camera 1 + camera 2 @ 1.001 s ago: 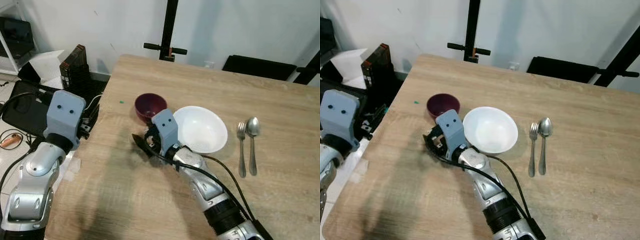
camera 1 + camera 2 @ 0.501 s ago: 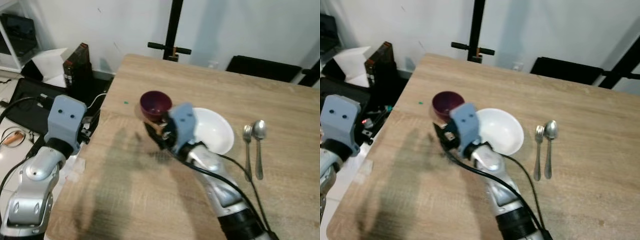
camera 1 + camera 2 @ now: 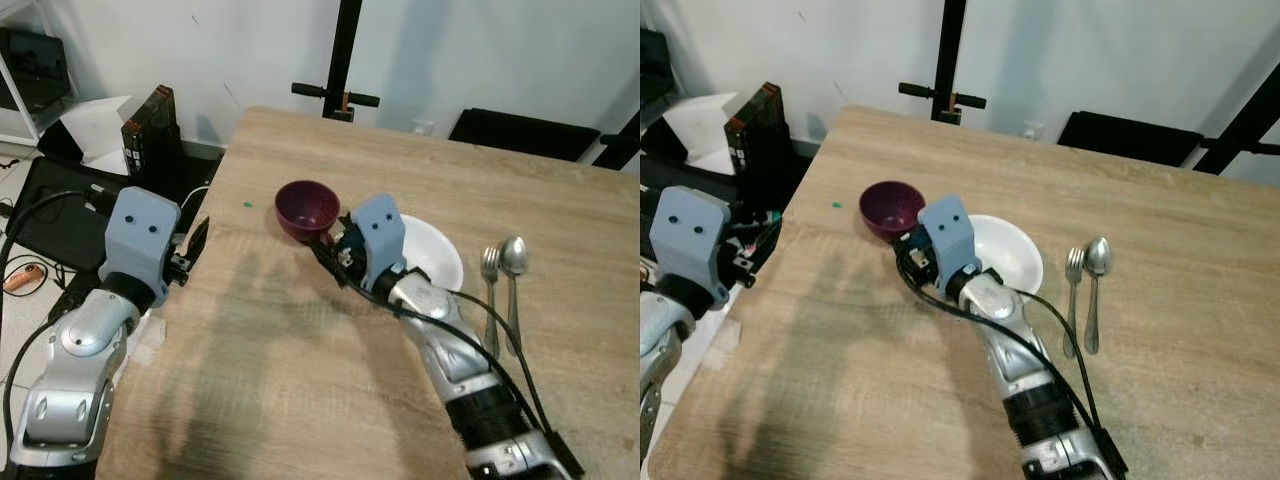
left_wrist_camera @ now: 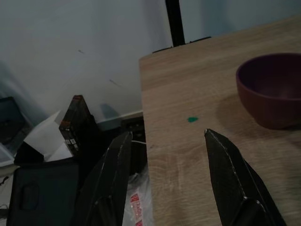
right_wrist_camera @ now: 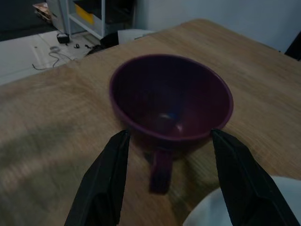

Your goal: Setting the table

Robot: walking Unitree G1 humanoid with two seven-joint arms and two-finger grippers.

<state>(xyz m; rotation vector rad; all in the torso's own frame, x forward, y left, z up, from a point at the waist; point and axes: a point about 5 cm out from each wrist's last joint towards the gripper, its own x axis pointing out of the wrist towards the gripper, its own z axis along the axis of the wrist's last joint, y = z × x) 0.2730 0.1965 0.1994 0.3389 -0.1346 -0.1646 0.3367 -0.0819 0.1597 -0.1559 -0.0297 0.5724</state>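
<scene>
A maroon cup (image 3: 307, 208) stands upright on the wooden table (image 3: 300, 380), its handle (image 5: 160, 169) pointing toward my right gripper (image 5: 169, 134). That gripper is open and low over the table, one black finger (image 5: 101, 183) on each side of the handle and just short of the cup's wall. Right behind its blue housing sits a white bowl (image 3: 440, 262), partly hidden. A fork (image 3: 489, 290) and a spoon (image 3: 512, 270) lie side by side to the right of the bowl. My left gripper (image 4: 168, 135) hangs open off the table's left edge, holding nothing.
A small green mark (image 4: 193, 119) is on the table near the left edge. Beyond that edge are a dark box (image 3: 150, 125), a black bag (image 3: 60, 215) and cables on the floor. A black stand (image 3: 340, 60) rises behind the table.
My right gripper has moved from the bowl's left side up to the maroon cup, and its fingers now flank the handle. The left arm has shifted a little toward the table edge.
</scene>
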